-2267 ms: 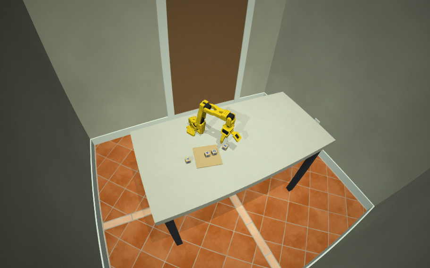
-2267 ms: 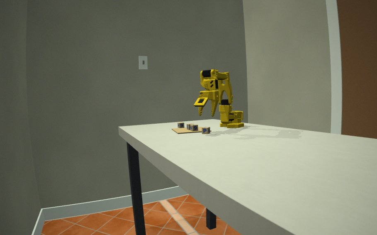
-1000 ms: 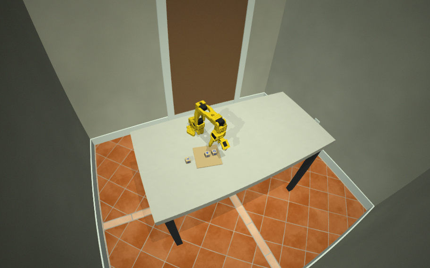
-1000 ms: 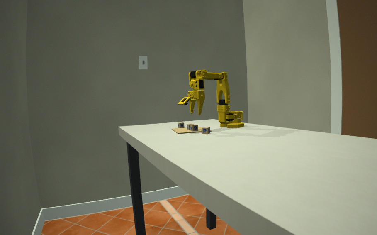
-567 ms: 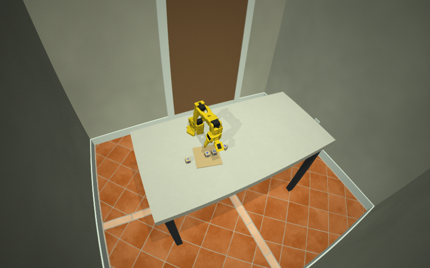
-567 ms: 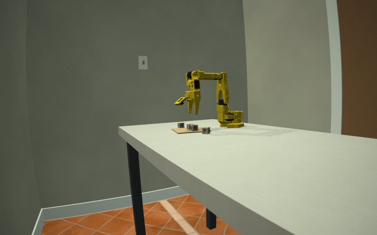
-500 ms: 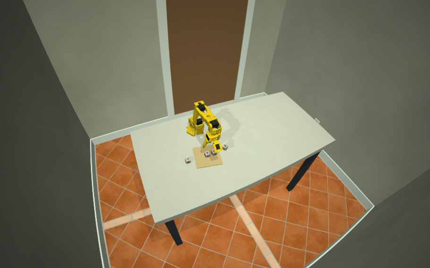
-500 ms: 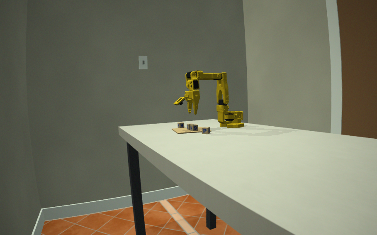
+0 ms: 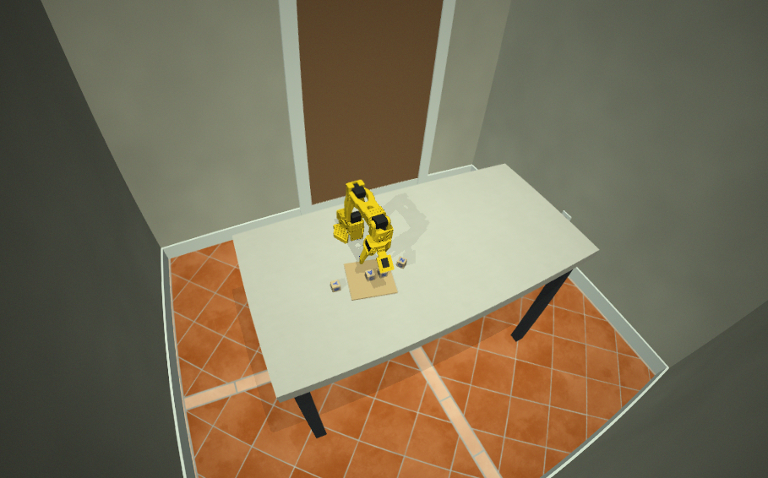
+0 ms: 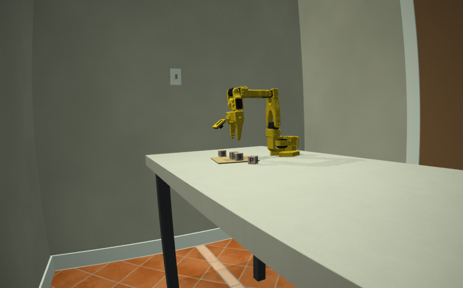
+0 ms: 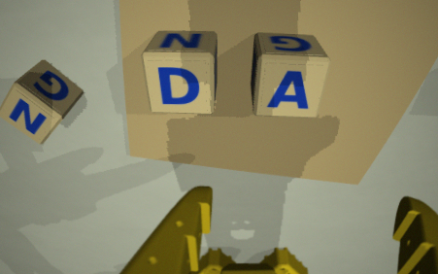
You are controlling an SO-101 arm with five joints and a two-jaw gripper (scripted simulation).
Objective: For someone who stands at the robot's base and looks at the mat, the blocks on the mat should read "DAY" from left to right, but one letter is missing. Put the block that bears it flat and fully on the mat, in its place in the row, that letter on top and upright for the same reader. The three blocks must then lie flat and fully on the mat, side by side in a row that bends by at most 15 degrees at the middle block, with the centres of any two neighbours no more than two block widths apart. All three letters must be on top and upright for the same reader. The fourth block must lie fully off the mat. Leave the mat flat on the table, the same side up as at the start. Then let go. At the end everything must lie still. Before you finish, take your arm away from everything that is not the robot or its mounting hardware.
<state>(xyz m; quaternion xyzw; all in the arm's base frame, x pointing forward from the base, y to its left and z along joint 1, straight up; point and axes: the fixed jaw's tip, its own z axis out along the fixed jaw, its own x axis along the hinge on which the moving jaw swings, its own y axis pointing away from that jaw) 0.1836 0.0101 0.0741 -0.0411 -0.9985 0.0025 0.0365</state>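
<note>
Two blocks, the D block (image 11: 180,73) and A block (image 11: 290,75), are seen on the mat (image 11: 364,97). The fourth block's top letter cannot be made out. The gripper (image 11: 311,233) is held partly spread with nothing in it, its fingers cut off by the frame.

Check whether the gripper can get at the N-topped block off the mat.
Probably yes: the gripper hangs open and empty over the mat's near edge, and the N-topped block sits by itself, apart from the D block.
</note>
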